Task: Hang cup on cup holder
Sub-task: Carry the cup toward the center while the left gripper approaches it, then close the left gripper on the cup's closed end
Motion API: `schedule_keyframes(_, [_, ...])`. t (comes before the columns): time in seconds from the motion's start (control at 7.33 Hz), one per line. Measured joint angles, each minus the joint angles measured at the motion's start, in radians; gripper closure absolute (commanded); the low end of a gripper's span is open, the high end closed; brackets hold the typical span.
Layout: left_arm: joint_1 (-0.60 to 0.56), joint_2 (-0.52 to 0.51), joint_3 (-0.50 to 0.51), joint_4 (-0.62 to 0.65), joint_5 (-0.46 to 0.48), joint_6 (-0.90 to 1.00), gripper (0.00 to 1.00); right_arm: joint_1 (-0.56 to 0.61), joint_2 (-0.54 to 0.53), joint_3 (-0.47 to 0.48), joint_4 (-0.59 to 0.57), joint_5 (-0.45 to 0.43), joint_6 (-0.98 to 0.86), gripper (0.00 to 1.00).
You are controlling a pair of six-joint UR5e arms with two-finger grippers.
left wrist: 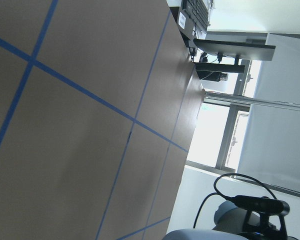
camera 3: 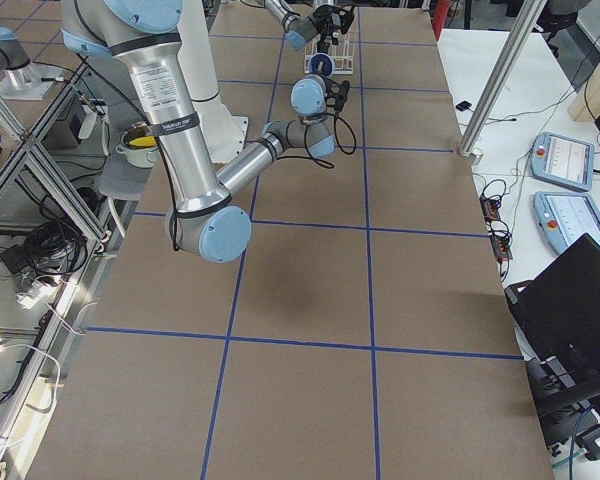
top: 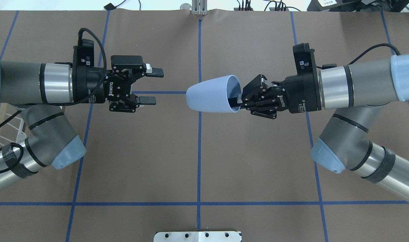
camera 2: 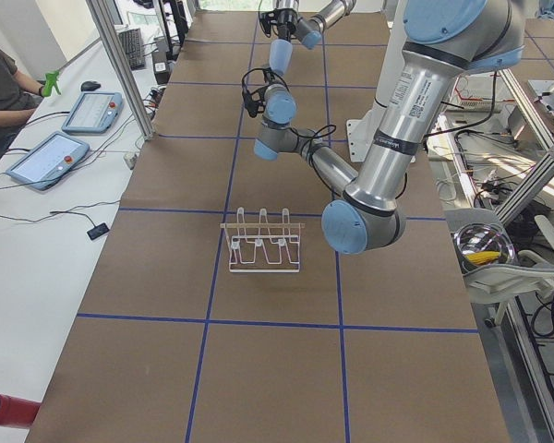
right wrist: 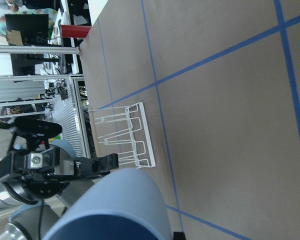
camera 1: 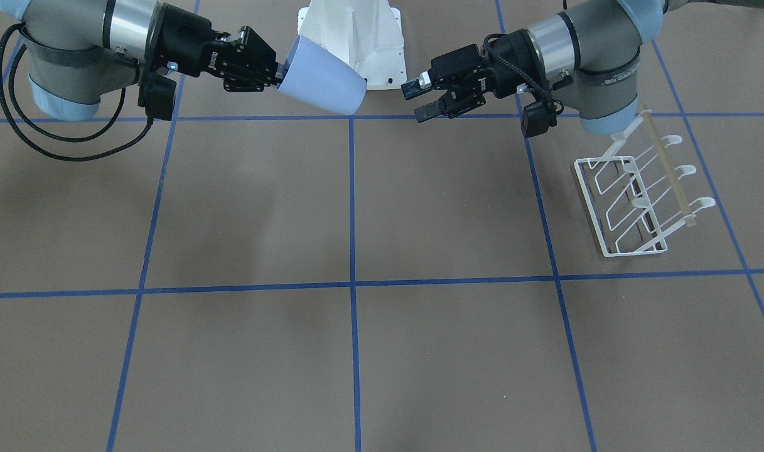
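The light blue cup [top: 209, 94] lies on its side in the air above the table's middle, its base pointing at my left gripper. My right gripper [top: 239, 99] is shut on its rim, one finger inside the mouth; it shows on the left of the front view [camera 1: 280, 76] with the cup [camera 1: 322, 78]. My left gripper [top: 154, 86] is open and empty, a short gap from the cup's base, also seen in the front view [camera 1: 419, 99]. The white wire cup holder [camera 1: 639, 201] with its wooden rod stands on the table beside my left arm, apart from both grippers. It also shows in the right wrist view [right wrist: 125, 135].
The white robot base mount [camera 1: 353, 37] stands at the table's robot side, between the arms. Blue tape lines cross the brown table. Both elbows hang low over the table near the robot side. A person sits by tablets [camera 2: 46, 157] beyond the far edge.
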Motion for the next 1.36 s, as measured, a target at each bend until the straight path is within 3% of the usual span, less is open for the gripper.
schedule_keyframes(0.55, [0.002,-0.015,-0.011,-0.122,0.015,-0.182,0.02,-0.037,0.038,-0.108,0.318,-0.062,0.204,1.0])
schedule_keyframes(0.95, [0.006,-0.024,-0.009,-0.178,0.047,-0.283,0.02,-0.1,0.056,-0.128,0.425,-0.064,0.218,1.0])
schedule_keyframes(1.36, [0.023,-0.027,-0.009,-0.212,0.05,-0.341,0.02,-0.118,0.084,-0.15,0.45,-0.082,0.217,1.0])
